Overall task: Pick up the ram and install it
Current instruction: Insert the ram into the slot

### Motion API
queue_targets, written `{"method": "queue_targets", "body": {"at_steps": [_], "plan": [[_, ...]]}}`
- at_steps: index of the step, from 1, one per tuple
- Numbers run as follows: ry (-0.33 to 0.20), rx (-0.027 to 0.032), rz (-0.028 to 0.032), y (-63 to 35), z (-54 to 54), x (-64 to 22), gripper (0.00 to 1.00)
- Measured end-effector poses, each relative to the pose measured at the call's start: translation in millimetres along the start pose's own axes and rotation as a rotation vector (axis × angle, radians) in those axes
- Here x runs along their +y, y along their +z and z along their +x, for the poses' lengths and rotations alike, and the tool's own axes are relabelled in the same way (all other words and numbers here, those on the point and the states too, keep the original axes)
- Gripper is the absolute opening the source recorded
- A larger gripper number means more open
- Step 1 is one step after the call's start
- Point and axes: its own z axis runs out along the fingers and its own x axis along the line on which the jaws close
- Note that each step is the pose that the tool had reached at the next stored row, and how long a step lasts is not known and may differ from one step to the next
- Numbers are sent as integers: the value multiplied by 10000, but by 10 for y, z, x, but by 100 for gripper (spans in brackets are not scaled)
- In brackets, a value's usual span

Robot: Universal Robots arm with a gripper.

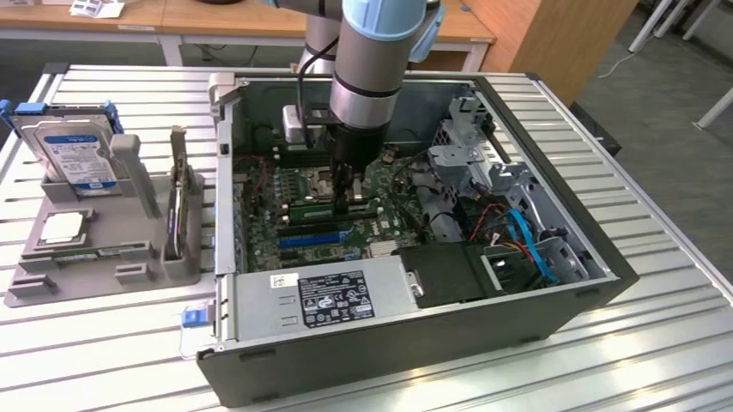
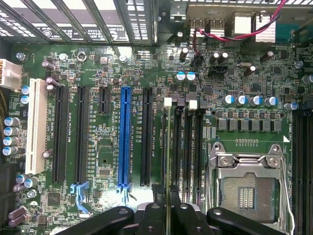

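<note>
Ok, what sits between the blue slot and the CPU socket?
In the wrist view: one black expansion slot, then the memory slots. The ram, edge-on in the claw, lines up with the memory slot nearest the blue slot.

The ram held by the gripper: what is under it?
Under the ram, which the shut gripper holds edge-on, lie the black memory slots of the motherboard. The slot directly beneath is mostly covered by the ram; whether it sits in that slot cannot be seen.

Ram point(image 2: 167, 147) edge-on, its faces hidden, one end covered by the end effector point(image 2: 167, 192), itself cropped at the edge, motherboard point(image 2: 102, 147) lettering unreadably small.
</note>
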Motion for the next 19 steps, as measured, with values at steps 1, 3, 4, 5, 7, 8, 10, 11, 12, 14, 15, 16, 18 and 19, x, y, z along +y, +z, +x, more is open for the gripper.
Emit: {"method": "queue_targets", "body": {"at_steps": [1,3,4,5,7,8,10,11,12,14,15,16,18,19], "plan": [[1,0,-4,0,0,1,14],[1,0,0,0,0,0,15],[1,-2,1,0,0,0,21],[1,-2,1,-8,0,0,21],[33,-4,1,-91,1,5,21],[50,-4,0,-136,1,6,21],[58,-3,-3,-231,3,3,21],[58,-4,-7,-276,5,-6,21],[57,-3,-8,-321,5,-9,21],[58,-5,-8,-410,6,-4,21],[60,-4,-9,-456,8,-1,21],[60,-3,-9,-495,8,1,21],[59,-5,-8,-502,8,1,21],[59,-5,-8,-501,8,1,21]]}}
